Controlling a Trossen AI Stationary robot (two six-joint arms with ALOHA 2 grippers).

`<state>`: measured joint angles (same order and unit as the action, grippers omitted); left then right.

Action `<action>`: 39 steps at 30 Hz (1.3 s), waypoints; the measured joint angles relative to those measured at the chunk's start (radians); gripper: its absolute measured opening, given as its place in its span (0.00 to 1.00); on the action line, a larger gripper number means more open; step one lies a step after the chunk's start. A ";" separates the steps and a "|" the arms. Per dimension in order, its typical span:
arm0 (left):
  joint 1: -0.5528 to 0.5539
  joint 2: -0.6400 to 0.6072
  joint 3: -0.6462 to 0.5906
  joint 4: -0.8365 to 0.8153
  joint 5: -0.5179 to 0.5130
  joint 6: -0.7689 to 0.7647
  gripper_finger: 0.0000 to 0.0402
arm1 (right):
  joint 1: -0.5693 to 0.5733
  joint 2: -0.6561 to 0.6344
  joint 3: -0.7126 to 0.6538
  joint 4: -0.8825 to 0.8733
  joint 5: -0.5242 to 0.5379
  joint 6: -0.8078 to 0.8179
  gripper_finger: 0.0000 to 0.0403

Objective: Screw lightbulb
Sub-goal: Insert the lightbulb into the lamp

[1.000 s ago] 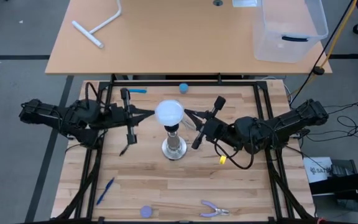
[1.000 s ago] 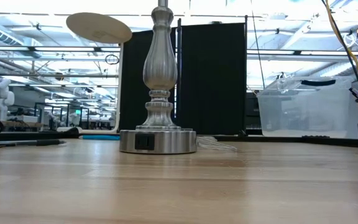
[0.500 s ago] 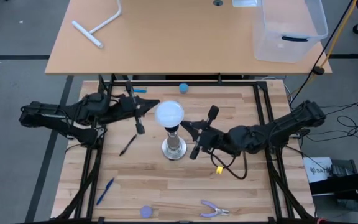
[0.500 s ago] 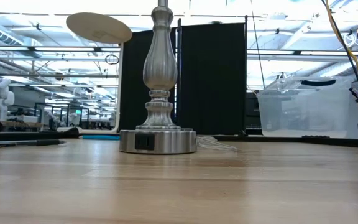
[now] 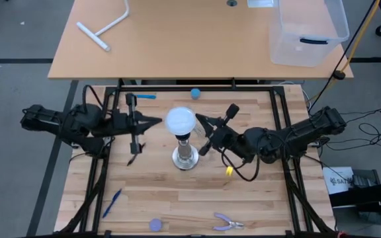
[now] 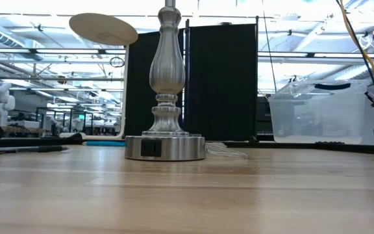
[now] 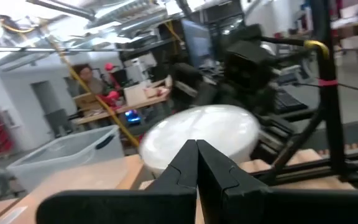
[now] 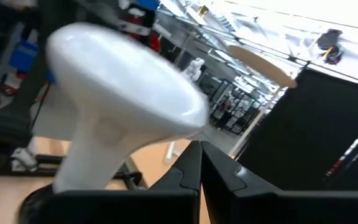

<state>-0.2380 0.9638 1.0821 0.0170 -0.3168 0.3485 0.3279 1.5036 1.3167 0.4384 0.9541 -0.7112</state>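
The white lightbulb (image 5: 180, 120) sits neck down in the top of the silver lamp stand (image 5: 185, 157) at the table's middle. The low view shows only the stand's base and column (image 6: 166, 97). My left gripper (image 5: 160, 120) is shut and level, with its tips just left of the globe, which shows beyond them in the left wrist view (image 7: 197, 132). My right gripper (image 5: 198, 119) is shut, with its tips at the globe's right side (image 8: 123, 99). My left gripper's shut tips point level from the table's left at the globe's left side (image 7: 166, 140); whether they touch it I cannot tell. My right gripper's shut tips come level from the table's right at the globe's widest rim (image 8: 194, 121); whether they touch it I cannot tell.
A small blue ball (image 5: 194, 93) and a blue pen (image 5: 146, 96) lie at the far edge. A black pen (image 5: 135, 155), another blue pen (image 5: 112, 201), a purple disc (image 5: 155, 225) and pliers (image 5: 227, 223) lie around the stand. A clear bin (image 5: 308, 30) stands on the far table.
My left gripper has swung toward the far edge and come back to the globe's left side, turning about its own axis. My right gripper has dipped toward the near edge and returned to the globe's right side. The bulb has stayed on the stand.
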 joint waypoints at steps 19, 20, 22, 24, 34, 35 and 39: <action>-0.011 0.045 0.000 -0.004 -0.005 0.000 0.00 | 0.012 -0.002 0.000 0.047 -0.046 -0.033 0.00; -0.005 0.045 0.000 -0.005 -0.006 0.000 0.00 | 0.017 -0.003 0.000 0.046 -0.044 -0.034 0.00; 0.010 0.044 0.000 -0.006 -0.010 -0.003 0.00 | 0.027 -0.004 0.000 0.044 -0.041 -0.033 0.00; 0.027 0.044 0.000 -0.013 -0.018 -0.019 0.00 | 0.038 -0.005 0.000 0.037 -0.039 -0.029 0.00; 0.121 0.048 0.000 -0.047 -0.027 -0.096 0.00 | 0.079 0.000 0.000 -0.038 -0.081 0.008 0.00; 0.129 0.048 0.000 -0.053 -0.028 -0.101 0.00 | 0.081 0.000 0.000 -0.050 -0.080 0.017 0.00; 0.146 0.048 0.000 -0.050 -0.030 -0.104 0.00 | 0.083 0.001 0.000 -0.101 -0.067 0.059 0.00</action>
<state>-0.0917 1.0115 1.0824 -0.0328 -0.3466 0.2443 0.4110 1.5043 1.3163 0.3377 0.8869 -0.6525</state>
